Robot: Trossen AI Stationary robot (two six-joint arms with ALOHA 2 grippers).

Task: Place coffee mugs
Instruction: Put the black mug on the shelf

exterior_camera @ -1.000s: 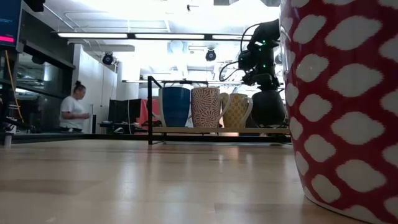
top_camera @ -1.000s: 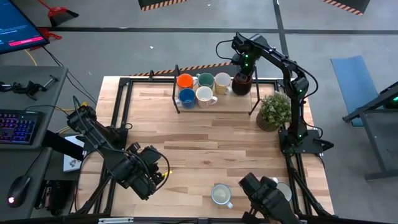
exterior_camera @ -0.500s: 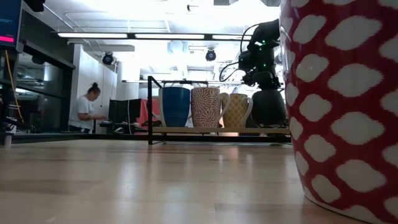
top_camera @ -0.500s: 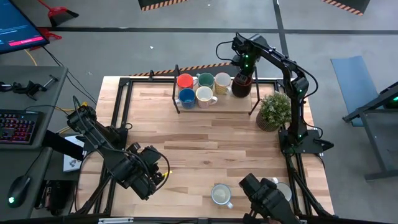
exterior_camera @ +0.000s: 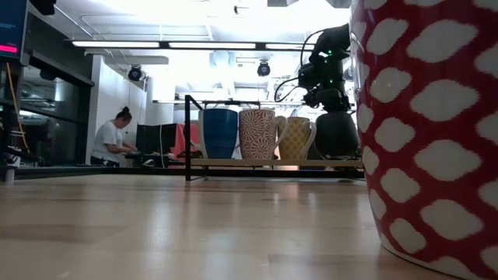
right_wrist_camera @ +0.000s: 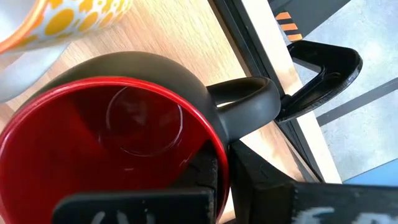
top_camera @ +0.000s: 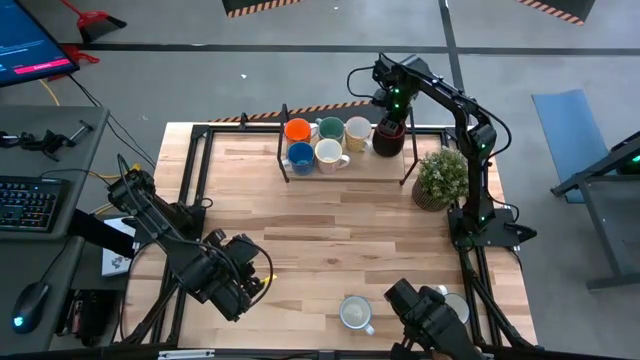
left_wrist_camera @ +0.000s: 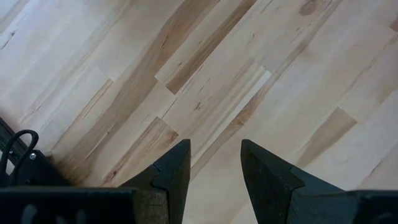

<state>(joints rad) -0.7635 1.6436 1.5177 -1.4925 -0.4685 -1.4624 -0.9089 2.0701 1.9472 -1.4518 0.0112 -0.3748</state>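
A low wooden rack [top_camera: 345,168] at the table's far edge carries orange [top_camera: 297,130], teal [top_camera: 329,129], yellow-dotted [top_camera: 357,131], blue [top_camera: 300,155] and white [top_camera: 329,153] mugs, all standing on their bases. My right gripper [top_camera: 390,118] is shut on a dark mug with a red inside [top_camera: 389,137] at the rack's right end. My left gripper [top_camera: 240,285] hovers open over bare wood near the table's near-left corner. A white mug [top_camera: 355,313] stands by the near edge. A red-and-white mug [exterior_camera: 428,117] fills the low view's right side. My right gripper [right_wrist_camera: 224,165] holds the dark mug by its rim [right_wrist_camera: 214,134], just beside the handle [right_wrist_camera: 249,106], with one finger inside the cup and one outside. The fingers come from above, pointing down. The mug [exterior_camera: 336,136] is upright, its base level with the rack's board.
A bushy potted plant [top_camera: 441,178] stands on the table right of the rack, near the right arm's base. A black frame rail [right_wrist_camera: 323,68] runs behind the rack. The middle of the table [top_camera: 340,230] is bare wood. A person works in the room beyond.
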